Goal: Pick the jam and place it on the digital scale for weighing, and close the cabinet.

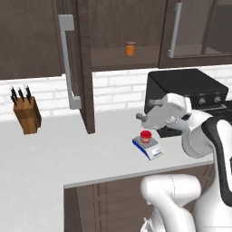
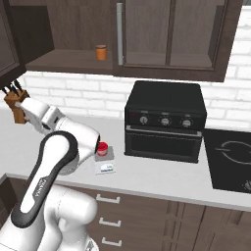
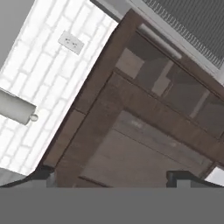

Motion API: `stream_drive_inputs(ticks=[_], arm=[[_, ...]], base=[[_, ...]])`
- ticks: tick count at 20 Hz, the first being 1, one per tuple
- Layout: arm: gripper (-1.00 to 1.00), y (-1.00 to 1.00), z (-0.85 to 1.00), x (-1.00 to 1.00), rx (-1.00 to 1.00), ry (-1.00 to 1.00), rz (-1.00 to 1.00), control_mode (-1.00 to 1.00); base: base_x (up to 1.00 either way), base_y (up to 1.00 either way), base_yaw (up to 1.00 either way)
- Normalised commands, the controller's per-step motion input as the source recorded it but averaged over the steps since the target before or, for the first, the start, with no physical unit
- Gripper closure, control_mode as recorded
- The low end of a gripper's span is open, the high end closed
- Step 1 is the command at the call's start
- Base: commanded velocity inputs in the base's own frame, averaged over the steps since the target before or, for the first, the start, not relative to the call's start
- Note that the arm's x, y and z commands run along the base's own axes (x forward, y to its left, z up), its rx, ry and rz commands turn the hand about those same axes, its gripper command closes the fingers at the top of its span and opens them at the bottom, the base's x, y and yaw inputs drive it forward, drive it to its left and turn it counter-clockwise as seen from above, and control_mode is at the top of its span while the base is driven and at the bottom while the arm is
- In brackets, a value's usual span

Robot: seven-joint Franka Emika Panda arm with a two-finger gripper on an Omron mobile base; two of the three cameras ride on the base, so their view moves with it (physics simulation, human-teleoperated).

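Note:
The jam (image 1: 145,136), a small red jar, stands upright on the grey platform of the digital scale (image 1: 153,151), also seen as jam (image 2: 102,148) on scale (image 2: 107,168). My gripper (image 1: 142,117) hangs above and just left of the jam, apart from it, and points up toward the cabinet. In the hand view the gripper (image 3: 113,177) is open, its fingertips (image 3: 43,174) wide apart with nothing between them. The cabinet's left door (image 1: 84,68) stands swung open, edge-on, with its grey bar handle (image 1: 68,63). The hand view looks at the cabinet's (image 3: 144,127) dark underside and frame.
An orange jar (image 1: 130,48) sits on the open cabinet shelf. A black oven (image 1: 186,88) stands right of the scale, a knife block (image 1: 27,113) far left on the counter. A cooktop (image 2: 230,157) lies right of the oven. The right doors (image 2: 169,32) are closed.

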Motion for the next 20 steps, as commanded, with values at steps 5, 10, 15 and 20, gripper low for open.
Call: stream_drive_inputs(ticks=[5,10,15,20], arm=[[-1.0,0.72,-0.02,-0.86,-0.21,-0.45,-0.44,-1.0],[-1.0,1.0,-0.12,-0.42,-0.18,-0.54,-0.44,-1.0],[-1.0,0.82,-0.19,-0.45,-0.05,-0.54,-0.47,-1.0],[-1.0,0.11,-0.03,-1.0,0.0,-0.43,-0.3,-1.0]], base=[[0.0,0.0,0.0],[0.0,0.0,0.0],[0.0,0.0,0.0],[0.0,0.0,0.0]])
